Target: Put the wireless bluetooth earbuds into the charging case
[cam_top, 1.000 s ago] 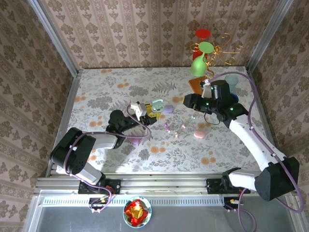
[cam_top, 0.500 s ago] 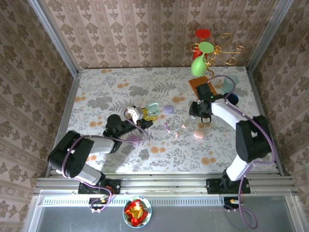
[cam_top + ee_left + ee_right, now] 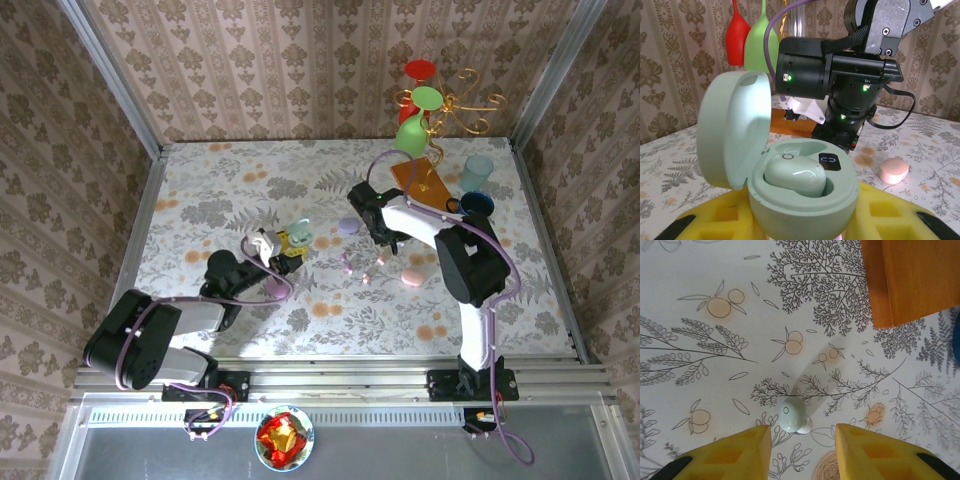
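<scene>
Left claw [image 3: 285, 252] is seen from above pinched on the open mint charging case [image 3: 298, 232] over the counter [image 3: 220, 180]; the right claw [image 3: 389, 242] is held near the loose earbud [image 3: 347, 262]. At the left wrist, a mint bud [image 3: 795, 175] is seated in the case. At the right wrist, spread fingers [image 3: 730, 450] are set either side of a pale bud [image 3: 792, 419] lying on the counter.

Right tool [image 3: 801, 439] swung left, now above mint earbud [image 3: 792, 417].

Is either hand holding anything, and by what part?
Left hand holds the open mint case by its base. Right hand holds nothing, open over a loose earbud.
</scene>
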Tool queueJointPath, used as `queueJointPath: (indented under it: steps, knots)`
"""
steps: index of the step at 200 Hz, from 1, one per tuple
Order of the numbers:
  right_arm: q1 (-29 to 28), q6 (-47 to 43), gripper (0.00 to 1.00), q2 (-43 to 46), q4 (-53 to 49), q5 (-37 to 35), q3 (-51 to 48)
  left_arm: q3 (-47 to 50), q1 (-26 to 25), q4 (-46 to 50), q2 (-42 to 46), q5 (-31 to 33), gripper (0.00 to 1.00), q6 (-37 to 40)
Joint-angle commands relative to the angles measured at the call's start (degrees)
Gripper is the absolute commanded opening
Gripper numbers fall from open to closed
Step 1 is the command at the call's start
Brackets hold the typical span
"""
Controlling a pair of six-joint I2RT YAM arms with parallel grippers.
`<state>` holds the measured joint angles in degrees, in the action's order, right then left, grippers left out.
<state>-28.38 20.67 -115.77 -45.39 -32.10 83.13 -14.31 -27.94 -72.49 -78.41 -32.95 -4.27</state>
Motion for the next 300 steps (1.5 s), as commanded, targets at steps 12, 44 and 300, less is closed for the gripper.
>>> queueJointPath:
  steps: [12, 44, 300]
  knots:
    - [-0.44, -0.36, 0.4, -3.51, -5.43, -5.92, 3.09, 0.92, 1.05, -1.43, 1.66, -1.14, 0.3, -0.74]
    - [-1.07, -0.71, 0.37, -5.86, -6.45, -6.04, 4.83, 1.01, 1.4, -1.34, 1.61, -1.99, 0.29, -0.87]
    - [-1.24, -1.21, 0.21, 4.09, -4.9, 4.37, 1.92, -0.53, 1.4, -1.57, 0.41, -2.53, 0.29, -0.85]
